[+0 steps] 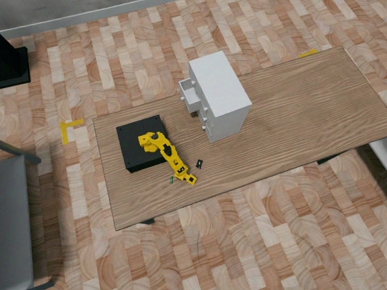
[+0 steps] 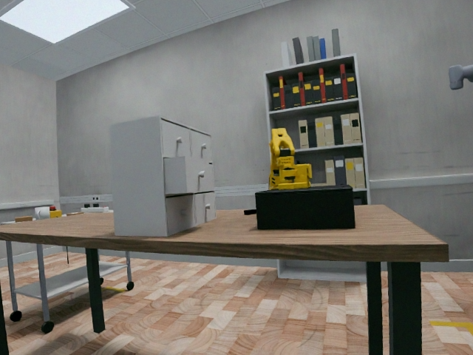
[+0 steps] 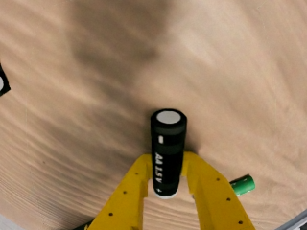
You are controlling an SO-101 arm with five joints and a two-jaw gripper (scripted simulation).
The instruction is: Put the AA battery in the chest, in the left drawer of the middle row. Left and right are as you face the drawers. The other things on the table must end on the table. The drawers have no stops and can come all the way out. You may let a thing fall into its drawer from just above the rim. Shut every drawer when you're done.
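Note:
The AA battery point(image 3: 168, 130) is black with a white end cap and lies on the wooden table point(image 1: 281, 103) point(image 3: 224, 38). My yellow gripper point(image 3: 167, 161) point(image 1: 188, 179) is low at the table's front edge and is shut on the battery's lower half. In the top view the gripper hides the battery. The white chest point(image 1: 218, 93) point(image 2: 137, 175) stands mid-table, apart from the gripper. Its left drawer of the middle row point(image 1: 188, 92) point(image 2: 174, 174) is pulled out; the other drawers are shut.
A small green cylinder point(image 1: 171, 179) point(image 3: 244, 184) lies just beside my right finger. A small black thing point(image 1: 199, 164) point(image 3: 3, 82) lies on the table a little toward the chest. The arm's black base block point(image 1: 137, 142) point(image 2: 305, 208) stands left of the gripper.

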